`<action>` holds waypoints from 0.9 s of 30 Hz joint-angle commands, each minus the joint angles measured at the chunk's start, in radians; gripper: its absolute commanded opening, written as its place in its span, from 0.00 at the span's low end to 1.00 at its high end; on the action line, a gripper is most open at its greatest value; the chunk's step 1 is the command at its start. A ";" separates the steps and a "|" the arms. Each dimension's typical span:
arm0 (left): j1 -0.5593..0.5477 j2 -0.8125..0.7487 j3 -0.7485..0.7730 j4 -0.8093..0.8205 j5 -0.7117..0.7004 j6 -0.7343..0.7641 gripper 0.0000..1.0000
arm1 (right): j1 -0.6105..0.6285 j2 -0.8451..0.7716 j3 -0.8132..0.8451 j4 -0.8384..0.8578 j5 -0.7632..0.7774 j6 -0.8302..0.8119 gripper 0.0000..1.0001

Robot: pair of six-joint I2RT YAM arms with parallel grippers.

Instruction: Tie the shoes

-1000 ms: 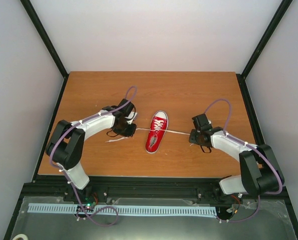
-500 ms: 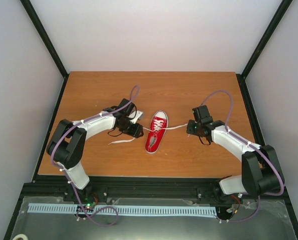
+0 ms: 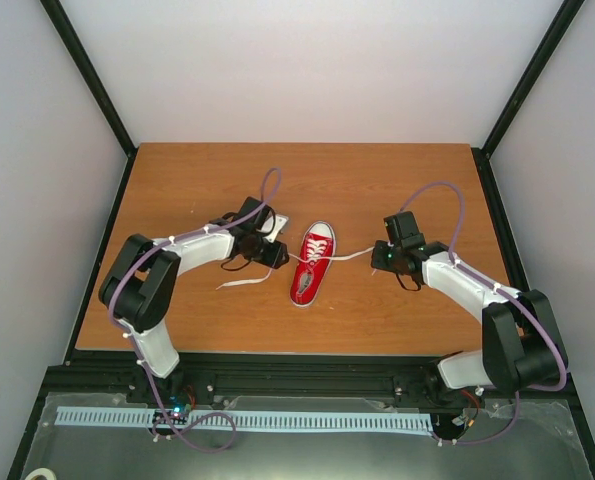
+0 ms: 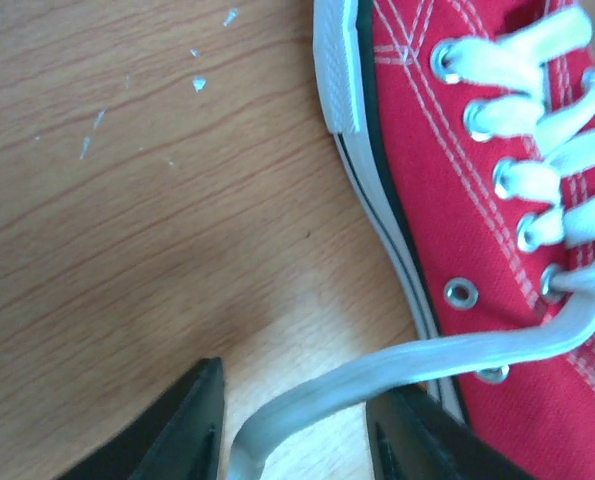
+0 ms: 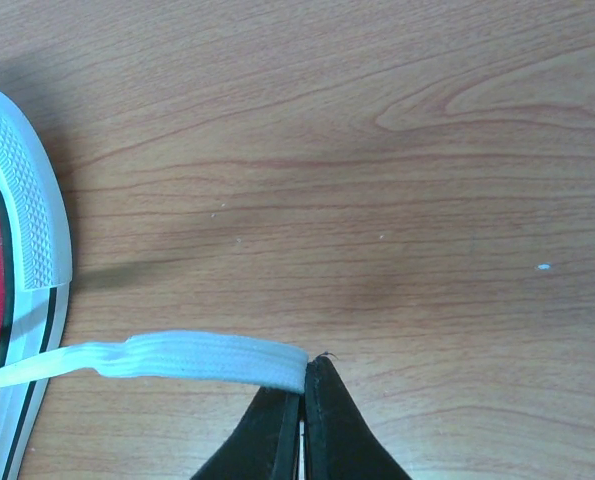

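The red sneaker (image 3: 313,262) lies mid-table, its white toe cap toward the back. My left gripper (image 3: 274,255) is just left of it. In the left wrist view the shoe (image 4: 457,180) fills the right side, and the left gripper (image 4: 297,445) is open. The left lace (image 4: 397,365) runs from an eyelet down between its fingers (image 4: 182,430) without being pinched. My right gripper (image 3: 380,258) is right of the shoe. In the right wrist view it (image 5: 305,385) is shut on the end of the right lace (image 5: 207,358), which runs left to the shoe's sole (image 5: 27,200).
The wooden table (image 3: 397,190) has black frame posts at its back corners and grey walls around it. The loose tail of the left lace (image 3: 239,282) lies on the wood left of the shoe. Purple cables arc over both arms.
My left gripper has moved right, close to the shoe's side. My right gripper shifted slightly back and toward the shoe with the lace end, then held still.
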 commanded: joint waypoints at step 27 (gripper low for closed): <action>0.001 -0.205 -0.248 0.391 0.220 -0.160 0.01 | 0.192 0.430 0.757 -0.038 -0.414 -0.075 0.80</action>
